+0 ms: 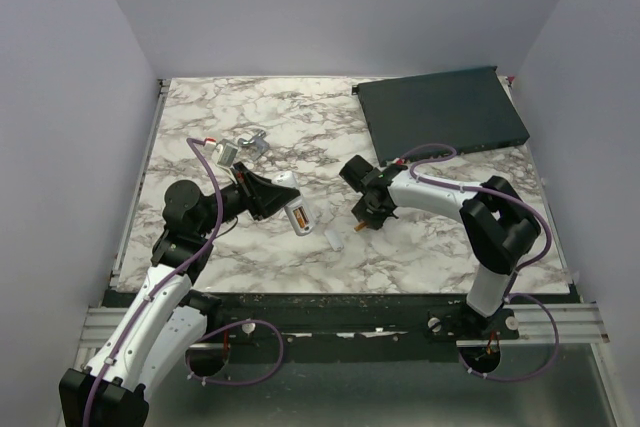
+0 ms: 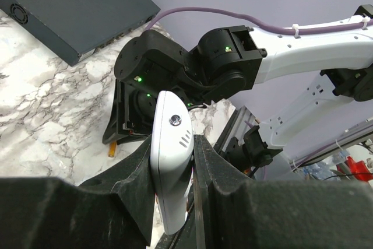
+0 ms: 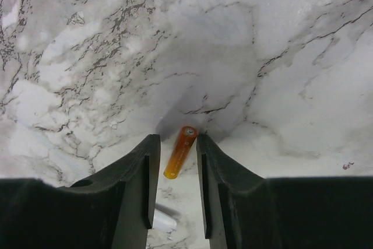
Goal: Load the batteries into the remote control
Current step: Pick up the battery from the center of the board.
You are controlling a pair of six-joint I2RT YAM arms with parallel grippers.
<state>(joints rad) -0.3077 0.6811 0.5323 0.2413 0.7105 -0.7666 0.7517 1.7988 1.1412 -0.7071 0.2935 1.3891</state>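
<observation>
Left wrist: remote control [image 2: 171,173] clamped in left hand [image 2: 173,141], lower end visible.

I work over a white marble table [image 1: 420,267]. A dark flat box [image 1: 440,112] lies at its far right corner, a small grey object [image 1: 230,154] far left, and one battery [image 3: 180,151] and a pale plastic piece [image 1: 335,242] near the middle

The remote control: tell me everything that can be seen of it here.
The remote control is a slim white plastic handset with a rounded end; one face shows a small round dot and three short slots. From above, its orange-copper battery recess lies exposed. The left gripper clamps its long sides, holding it tilted, free end toward the right arm. It does not touch the table.
</observation>
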